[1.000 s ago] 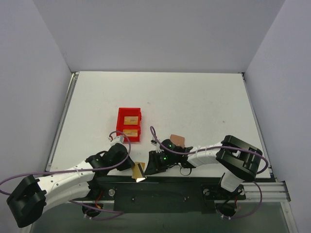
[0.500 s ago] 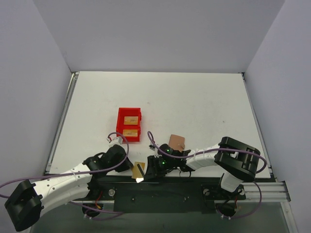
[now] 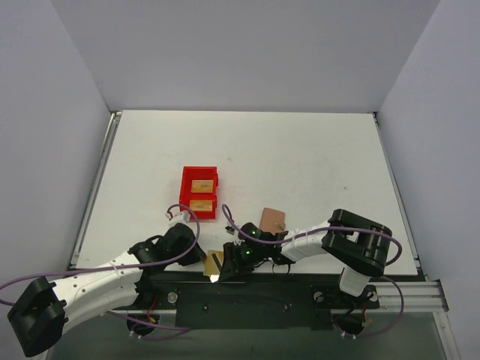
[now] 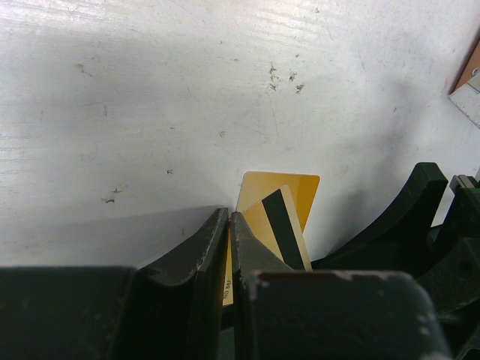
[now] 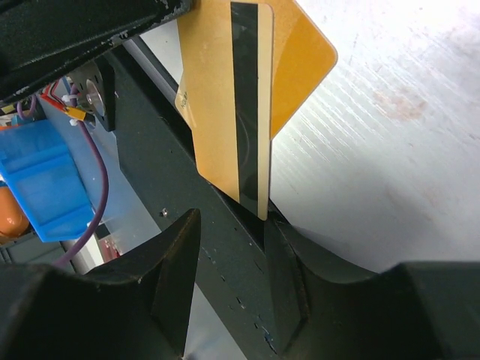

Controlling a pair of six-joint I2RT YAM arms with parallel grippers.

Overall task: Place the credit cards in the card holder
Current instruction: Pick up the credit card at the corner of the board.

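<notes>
Gold-yellow credit cards (image 4: pixel 289 191) (two, overlapped) are pinched in the closed left claw (image 4: pixel 229 219). The right claw (image 5: pixel 231 225) is spread open beside them.

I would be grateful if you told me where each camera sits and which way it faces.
Top external: above and behind the bases, looking down at the table; both arms show, left tool and right tool close together near the front edge.
Left wrist: on the left arm, looking along its shut fingers at the credit cards they pinch.
Right wrist: on the right arm, facing those cards past its open fingers.
Shared: both wrist views show the same cards.
</notes>
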